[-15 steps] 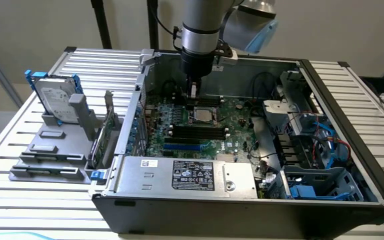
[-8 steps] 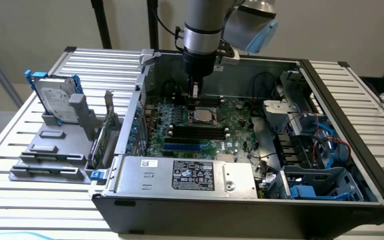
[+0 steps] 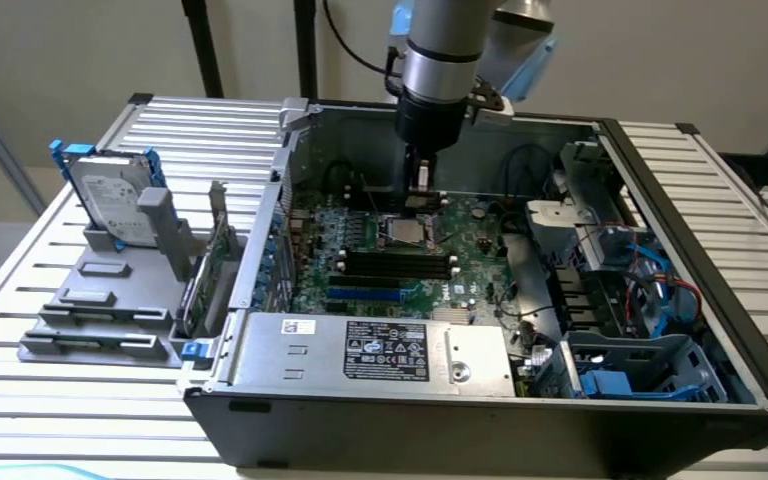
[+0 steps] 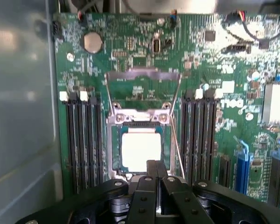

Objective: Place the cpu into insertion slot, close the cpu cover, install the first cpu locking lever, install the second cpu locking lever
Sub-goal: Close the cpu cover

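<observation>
The insertion slot (image 3: 404, 232) lies on the green board inside the open computer case, its silvery frame (image 4: 113, 140) around a dark bed. The cpu (image 4: 140, 149), pale and square, lies flat inside that slot. The cpu cover (image 4: 142, 75) is swung open beyond the socket, and green board shows through its cut-out. A thin locking lever (image 4: 176, 140) runs slanted along one side of the socket. My gripper (image 3: 420, 190) hangs just above the socket's far edge. Its fingertips (image 4: 155, 164) are pressed together with nothing between them, at the edge of the cpu.
Long black memory slots (image 4: 84, 135) flank the socket on both sides. A labelled silver power supply box (image 3: 384, 350) fills the case front. Blue drive bays (image 3: 638, 370) and cables sit at the exterior view's right. A hard drive (image 3: 111, 195) stands in a grey rack outside the case.
</observation>
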`<act>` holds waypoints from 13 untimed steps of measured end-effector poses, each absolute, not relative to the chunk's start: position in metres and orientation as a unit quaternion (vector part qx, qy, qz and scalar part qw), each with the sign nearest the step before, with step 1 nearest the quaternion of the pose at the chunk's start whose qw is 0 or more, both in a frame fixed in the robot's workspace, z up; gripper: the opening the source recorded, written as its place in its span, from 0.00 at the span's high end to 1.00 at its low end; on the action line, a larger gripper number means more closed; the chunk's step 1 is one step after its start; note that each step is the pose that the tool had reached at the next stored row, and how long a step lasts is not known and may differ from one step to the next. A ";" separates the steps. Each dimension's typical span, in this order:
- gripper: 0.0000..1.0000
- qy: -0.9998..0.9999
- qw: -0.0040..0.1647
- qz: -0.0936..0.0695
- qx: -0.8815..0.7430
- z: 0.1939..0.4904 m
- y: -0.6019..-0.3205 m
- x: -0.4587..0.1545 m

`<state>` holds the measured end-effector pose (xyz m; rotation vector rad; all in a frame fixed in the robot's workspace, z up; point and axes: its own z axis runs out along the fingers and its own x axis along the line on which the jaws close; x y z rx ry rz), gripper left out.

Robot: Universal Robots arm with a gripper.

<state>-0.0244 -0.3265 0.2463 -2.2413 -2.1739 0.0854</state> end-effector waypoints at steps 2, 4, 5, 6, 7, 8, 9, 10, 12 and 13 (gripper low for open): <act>0.89 -0.696 0.010 0.028 -0.718 0.251 -0.326 -0.015; 0.89 -0.696 0.011 0.029 -0.717 0.256 -0.326 -0.006; 0.89 -0.696 0.011 0.030 -0.717 0.259 -0.326 -0.002; 0.89 -0.696 0.012 0.030 -0.717 0.261 -0.326 0.003; 0.89 -0.696 0.012 0.030 -0.717 0.264 -0.326 0.007; 0.89 -0.696 0.012 0.030 -0.717 0.266 -0.326 0.012; 0.89 -0.696 0.012 0.031 -0.717 0.268 -0.326 0.016; 0.89 -0.696 0.013 0.031 -0.717 0.270 -0.326 0.021; 0.89 -0.696 0.013 0.031 -0.717 0.273 -0.326 0.030; 0.89 -0.696 0.013 0.031 -0.717 0.273 -0.326 0.034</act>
